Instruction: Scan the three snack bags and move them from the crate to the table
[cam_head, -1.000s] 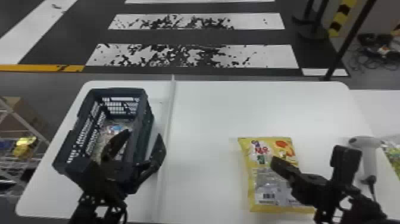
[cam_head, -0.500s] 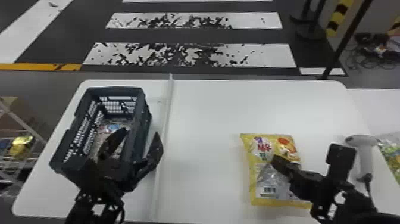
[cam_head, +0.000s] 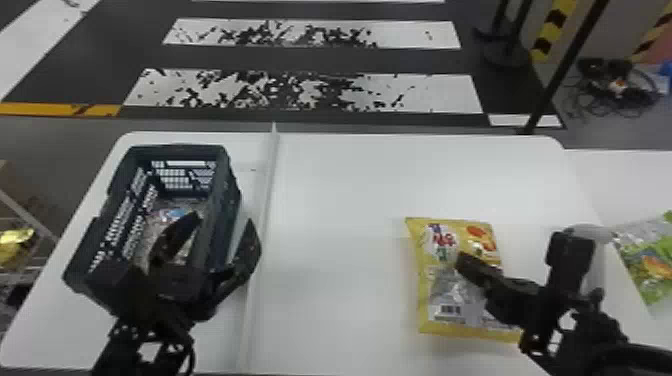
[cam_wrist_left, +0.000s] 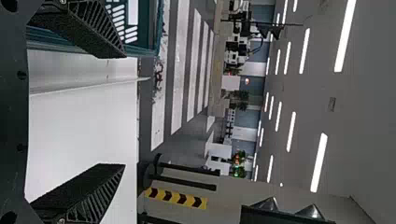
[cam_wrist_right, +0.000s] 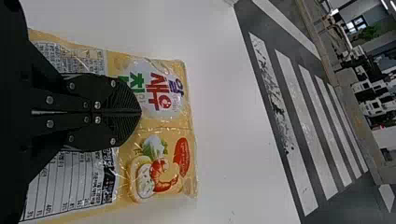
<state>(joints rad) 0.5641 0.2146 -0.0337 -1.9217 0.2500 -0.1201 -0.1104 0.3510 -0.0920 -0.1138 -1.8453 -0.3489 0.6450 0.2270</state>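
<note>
Centring the spread left tool (cam_head: 223, 220) inside the crate (cam_head: 175, 149) before closing looks wise — the right tool (cam_wrist_right: 140, 112), pressed together, overhangs the yellow bag (cam_wrist_right: 182, 123).

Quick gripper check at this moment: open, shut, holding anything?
Left gripper: open, holding nothing.
Right gripper: closed, over the yellow snack bag, pinching it between its fingertips.

One crate (cam_head: 219, 210), one scanner (cam_head: 595, 233), one yellow snack bag (cam_head: 435, 287), one green snack bag (cam_head: 650, 270).
</note>
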